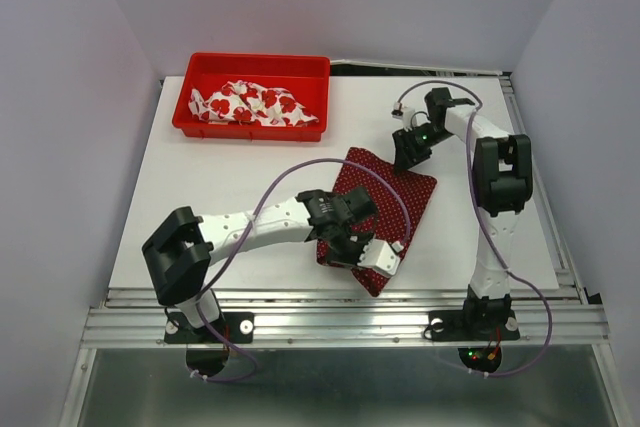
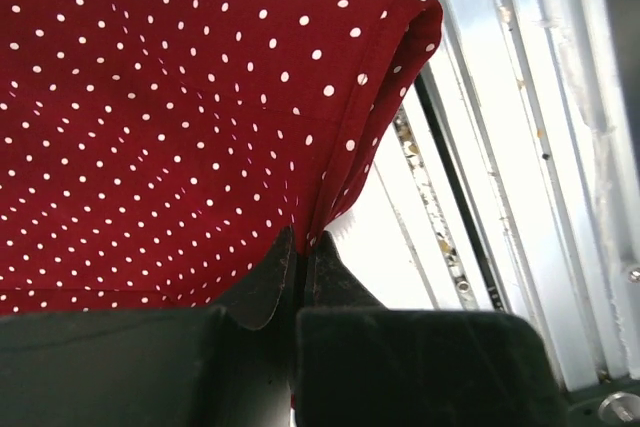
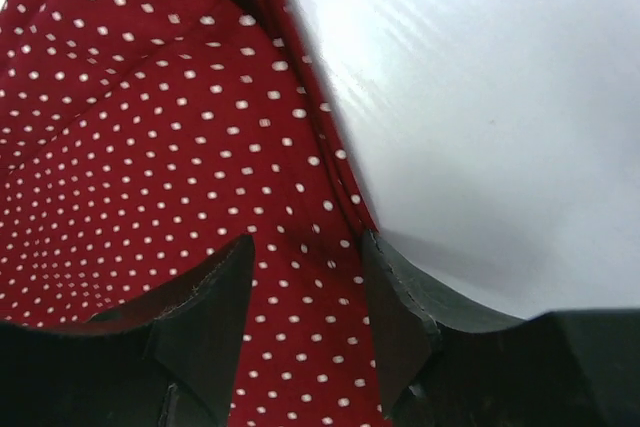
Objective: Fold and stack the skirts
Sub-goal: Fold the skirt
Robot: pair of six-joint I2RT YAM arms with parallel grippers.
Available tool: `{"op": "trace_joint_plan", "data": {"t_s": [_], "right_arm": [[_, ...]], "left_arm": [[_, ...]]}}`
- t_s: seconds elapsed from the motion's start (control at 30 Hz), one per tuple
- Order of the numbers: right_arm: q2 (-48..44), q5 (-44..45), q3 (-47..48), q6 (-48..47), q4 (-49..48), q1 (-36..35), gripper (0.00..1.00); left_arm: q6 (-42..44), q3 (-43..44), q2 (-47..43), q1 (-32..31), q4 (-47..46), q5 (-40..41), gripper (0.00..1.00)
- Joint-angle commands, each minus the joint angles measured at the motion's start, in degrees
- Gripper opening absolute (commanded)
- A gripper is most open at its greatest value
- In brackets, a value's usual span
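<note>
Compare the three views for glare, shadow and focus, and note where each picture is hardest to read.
Top external: even, soft light, faint shadows; dotted skirt and flowered skirt both crisp. Left wrist: dots sharp, but the left claw is near-black, showing little detail. Right wrist: glare washes out the table; the right claw is dark and soft-edged.

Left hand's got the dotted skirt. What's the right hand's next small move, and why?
Probably close the right hand. Its jaws stand open astride the far edge of the polka-dot skirt, while the left hand is shut on the near edge. Both likely need a grip before folding.
</note>
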State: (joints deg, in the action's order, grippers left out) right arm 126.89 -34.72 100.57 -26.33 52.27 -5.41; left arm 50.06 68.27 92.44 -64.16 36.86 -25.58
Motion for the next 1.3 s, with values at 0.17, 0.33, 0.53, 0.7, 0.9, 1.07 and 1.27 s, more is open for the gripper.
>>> {"op": "trace_joint_plan", "data": {"t_s": [0.17, 0.33, 0.53, 0.7, 0.9, 1.07, 1.27], "right_arm": [[-0.24, -0.96, -5.99, -2.77, -1.64, -1.00, 0.42], [-2.61, -2.10, -11.79, -2.77, -4.01, -2.85, 0.35], [-3.75, -3.60, -13.21, -2.50, -4.28, -3.99, 0.35], [-4.81, -5.00, -13.65, -2.15, -4.20, -4.52, 0.34], [-4.99, -6.50, -13.65, -1.54, -4.28, -5.05, 0.34], [-4.90, -7.20, -13.74, -1.36, -4.19, -5.05, 0.34], [-4.20, -7.82, -12.95, -1.01, -4.02, -5.05, 0.34]], "left_arm": [[1.44, 9.85, 0.72, -0.53, 11.12, -3.68, 0.00], [4.15, 17.94, 4.05, 0.09, 14.89, -0.97, 0.00], [9.70, 31.65, 12.22, 3.42, 21.76, 0.97, 0.00], [13.74, 38.24, 16.80, 6.32, 18.26, 6.58, 0.00], [16.12, 46.43, 24.62, 9.58, 18.42, 8.97, 0.00], [17.44, 50.38, 27.61, 11.43, 16.14, 10.20, 0.00], [18.49, 50.47, 29.46, 11.43, 13.77, 10.11, 0.02]]}}
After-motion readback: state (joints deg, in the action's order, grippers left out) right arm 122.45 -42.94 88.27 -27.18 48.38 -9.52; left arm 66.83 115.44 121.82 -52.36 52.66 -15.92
